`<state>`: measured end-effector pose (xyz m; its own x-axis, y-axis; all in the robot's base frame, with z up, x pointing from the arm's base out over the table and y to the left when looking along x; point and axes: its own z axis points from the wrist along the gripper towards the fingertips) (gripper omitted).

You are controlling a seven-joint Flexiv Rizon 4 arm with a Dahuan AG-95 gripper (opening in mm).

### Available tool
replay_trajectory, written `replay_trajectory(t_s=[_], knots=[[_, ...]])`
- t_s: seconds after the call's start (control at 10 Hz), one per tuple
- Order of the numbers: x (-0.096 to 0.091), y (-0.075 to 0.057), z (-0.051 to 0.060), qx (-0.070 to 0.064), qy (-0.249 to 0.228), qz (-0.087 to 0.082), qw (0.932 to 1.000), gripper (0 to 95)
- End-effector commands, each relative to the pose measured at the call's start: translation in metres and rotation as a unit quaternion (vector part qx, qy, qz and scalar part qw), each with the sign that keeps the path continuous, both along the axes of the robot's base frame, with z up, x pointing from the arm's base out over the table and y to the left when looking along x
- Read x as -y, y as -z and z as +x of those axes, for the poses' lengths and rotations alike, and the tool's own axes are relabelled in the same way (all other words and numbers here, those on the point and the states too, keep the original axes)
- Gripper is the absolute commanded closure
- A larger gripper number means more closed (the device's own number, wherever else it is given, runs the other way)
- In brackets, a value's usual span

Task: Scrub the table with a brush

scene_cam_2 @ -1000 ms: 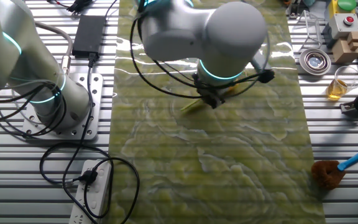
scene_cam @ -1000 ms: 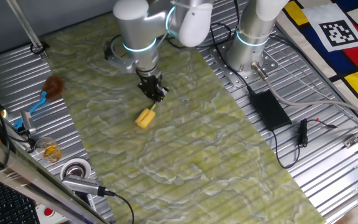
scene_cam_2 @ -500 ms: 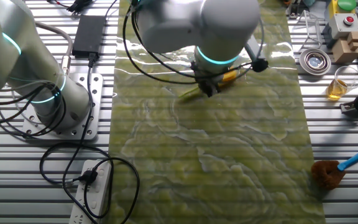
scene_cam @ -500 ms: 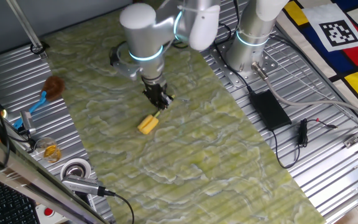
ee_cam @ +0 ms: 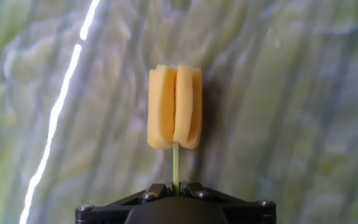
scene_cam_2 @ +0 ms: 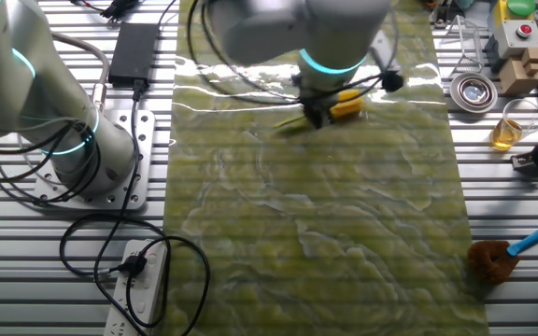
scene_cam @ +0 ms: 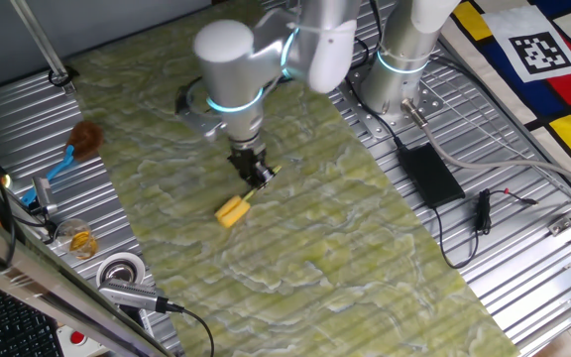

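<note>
The brush (scene_cam: 232,211) is a small yellow block head on a thin pale stem. My gripper (scene_cam: 257,178) is shut on the stem and holds the head down against the marbled yellow-green table (scene_cam: 295,258). In the other fixed view the brush head (scene_cam_2: 346,106) pokes out to the right of the gripper (scene_cam_2: 316,114), near the table's (scene_cam_2: 344,243) far end. In the hand view the head (ee_cam: 174,106) stands straight ahead of the gripper (ee_cam: 175,186), with the stem pinched between the two fingers.
A brown fluffy brush with a blue handle (scene_cam: 79,142) lies on the ribbed metal at the left, also seen in the other fixed view (scene_cam_2: 502,257). A tape roll (scene_cam: 122,270), a small glass (scene_cam: 80,241), a black power brick (scene_cam: 426,174) and cables lie beside the table.
My gripper has moved with the brush along the table, down the picture in one fixed view and toward the far end in the other. The grip on the stem is unchanged.
</note>
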<state>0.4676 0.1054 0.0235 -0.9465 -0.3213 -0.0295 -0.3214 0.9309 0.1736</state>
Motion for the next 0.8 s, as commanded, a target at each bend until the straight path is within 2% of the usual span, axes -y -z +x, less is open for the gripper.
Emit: replay_trajectory(t_s=[0.1,0.2,0.4,0.6,0.8], knots=[[-0.004,0.004,0.010,0.008,0.005,-0.001,1.0000,95.0],[-0.004,0.007,0.014,0.012,0.005,-0.001,0.9999,95.0],[0.008,0.008,0.019,0.018,-0.015,0.001,0.9997,95.0],[0.034,-0.001,0.025,0.019,-0.058,0.000,0.9981,95.0],[0.044,-0.005,0.027,0.021,-0.074,-0.002,0.9970,95.0]])
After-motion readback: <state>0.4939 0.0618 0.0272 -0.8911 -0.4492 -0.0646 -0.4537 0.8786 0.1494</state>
